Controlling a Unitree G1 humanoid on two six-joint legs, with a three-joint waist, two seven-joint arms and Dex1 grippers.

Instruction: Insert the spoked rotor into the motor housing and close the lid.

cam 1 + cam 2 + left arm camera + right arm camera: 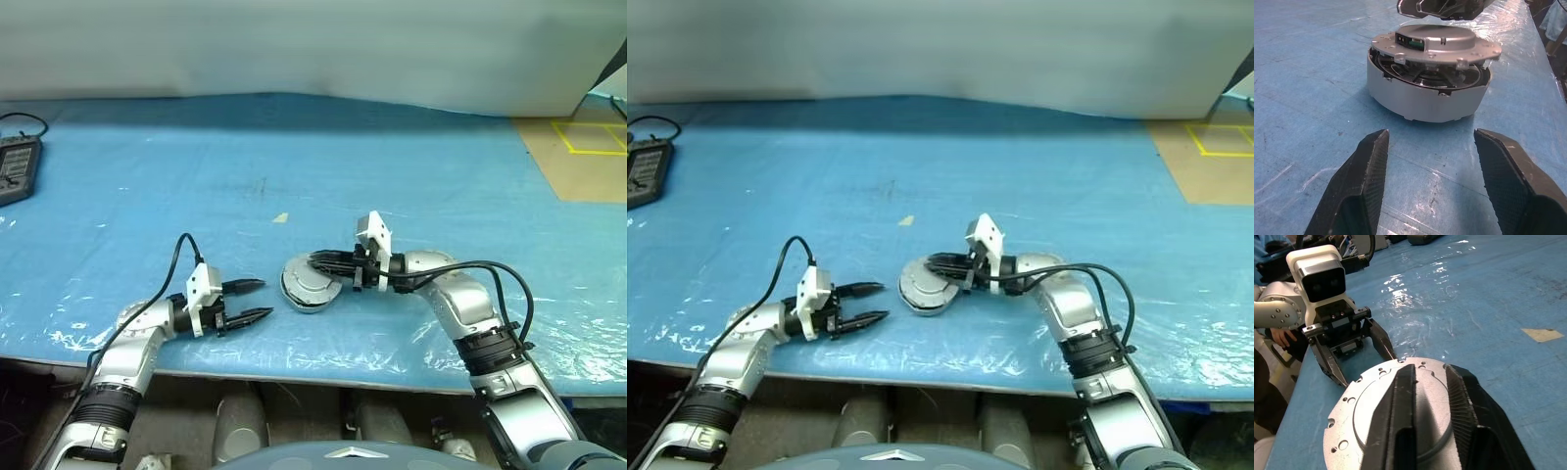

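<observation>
The motor housing (1425,98), a round silver puck, stands on the blue table near the front edge. The lid (1444,41), a grey disc with a raised smooth centre, rests on top of it, slightly tilted, with a gap on one side. The lid only partly hides the spoked rotor. My right gripper (312,259) reaches in level from the right. Its fingers (1400,396) lie over the lid's centre, a little apart, with nothing between them. My left gripper (265,299) is open just left of the housing, pointing at it and clear of it.
The table (294,157) is covered in blue plastic sheet. A black device (15,166) with a cable lies at the far left. A small scrap of tape (281,217) lies behind the housing. A brown board with yellow lines (588,137) shows at the far right.
</observation>
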